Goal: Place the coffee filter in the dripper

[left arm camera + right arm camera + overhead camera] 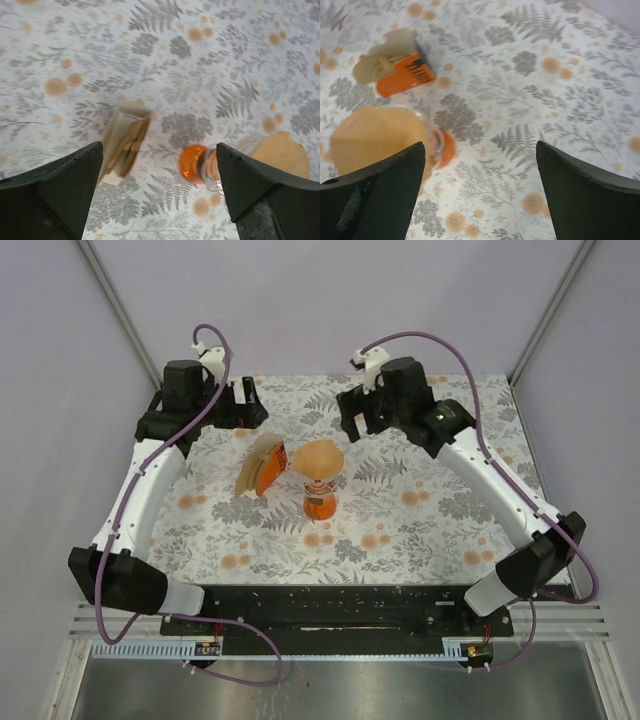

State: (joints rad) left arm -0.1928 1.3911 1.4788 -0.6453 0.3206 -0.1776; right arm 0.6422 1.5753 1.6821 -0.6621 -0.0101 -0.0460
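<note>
The dripper (320, 502) stands upright mid-table on its orange base. The light-brown coffee filter (318, 457) sits spread as a cone in its clear mouth. In the left wrist view the dripper base (192, 162) and the filter (280, 152) show at the right. In the right wrist view the filter (375, 137) and the dripper base (446, 148) show at the lower left. My left gripper (245, 408) (159, 146) is open and empty, raised behind and left of the dripper. My right gripper (352, 420) (480, 145) is open and empty, raised behind and right of it.
A thick bundle of brown filters in an orange holder (262, 467) stands just left of the dripper. It also shows in the left wrist view (125, 142) and the right wrist view (402, 75). The floral tablecloth (420, 520) covers the table; grey walls enclose it.
</note>
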